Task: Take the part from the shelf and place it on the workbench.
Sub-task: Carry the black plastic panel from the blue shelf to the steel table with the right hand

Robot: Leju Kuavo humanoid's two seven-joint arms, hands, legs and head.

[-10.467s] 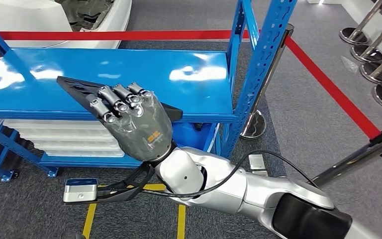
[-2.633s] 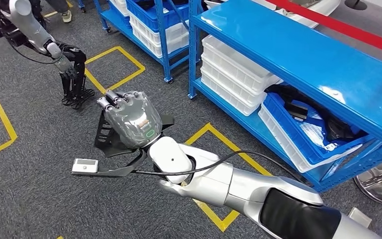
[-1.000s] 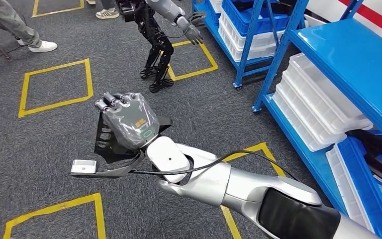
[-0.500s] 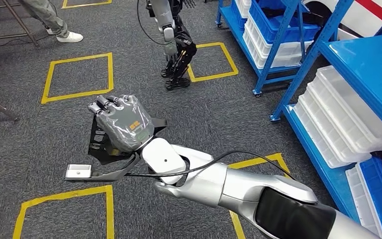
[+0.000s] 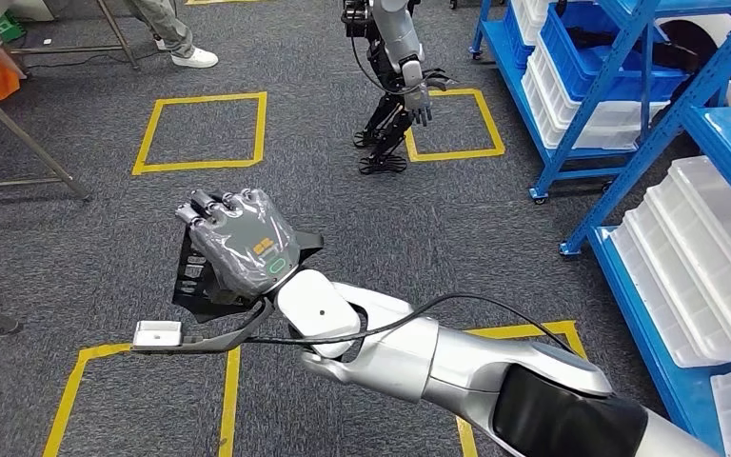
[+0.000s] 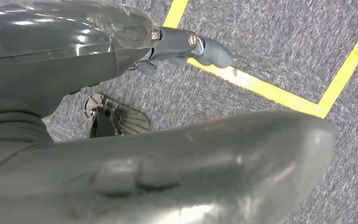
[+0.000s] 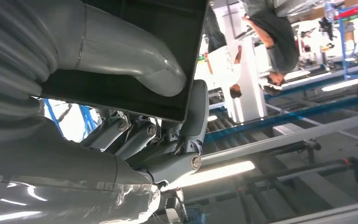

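Carry step: right hand (image 5: pixel 243 240) at frame centre-left, fingers closed over flat black part (image 5: pixel 193 283), above grey carpet. Left hand (image 6: pixel 121 46) grasp state undeterminable. Next: locate workbench, approach, set down.

We saw the part (image 5: pixel 193 282) as a flat black plastic panel with a row of small ribs or slots along one side. It was held up in the air over the grey carpet, tilted on its edge, in the grip of the right hand (image 5: pixel 241 240). In the right wrist view its dark flat face (image 7: pixel 135 51) lay under the thumb.
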